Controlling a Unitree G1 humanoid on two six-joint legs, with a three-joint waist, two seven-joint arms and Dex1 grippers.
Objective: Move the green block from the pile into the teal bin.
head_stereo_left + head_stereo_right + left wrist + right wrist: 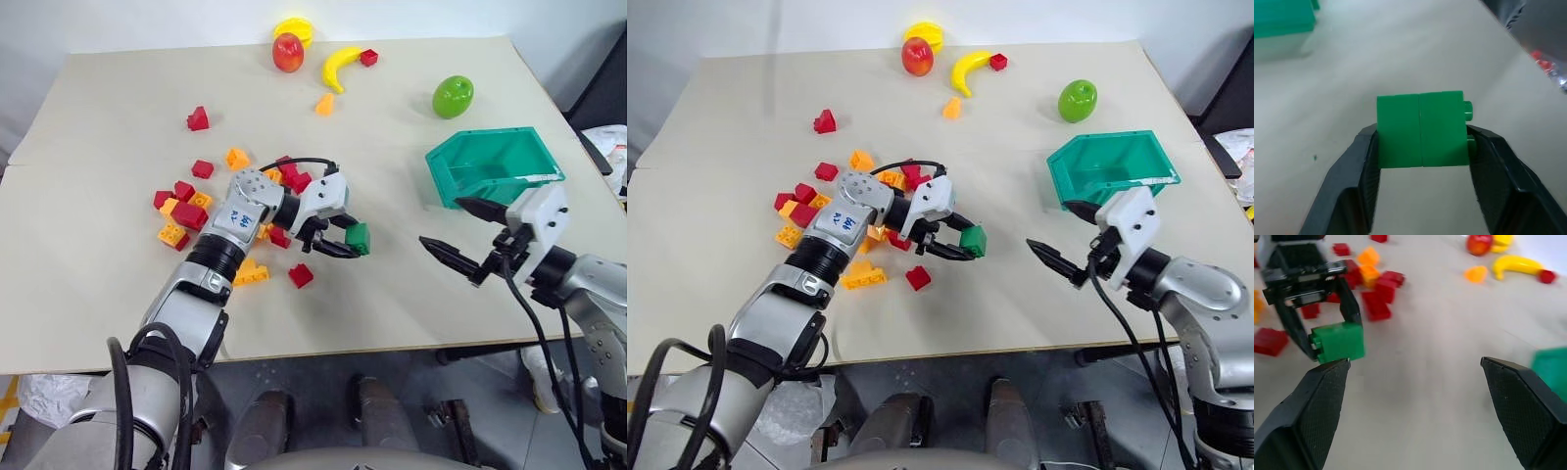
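Observation:
My left gripper (351, 243) is shut on the green block (359, 238), holding it just above the table to the right of the pile (211, 206) of red and orange bricks. The block fills the space between the fingers in the left wrist view (1421, 129). The teal bin (490, 164) sits on the table at the right, upright with its opening facing up. My right gripper (464, 233) stands open in front of the bin, its fingers pointing left towards the block, with nothing between them. In the right wrist view the green block (1338, 341) and the left gripper holding it appear.
A shiny lime-green toy fruit (453, 96) lies behind the bin. A banana (339, 67), a red apple (288, 52) and a yellow fruit (293, 28) lie at the far edge, with stray bricks (198, 119) around. A loose red brick (301, 276) lies near the left gripper.

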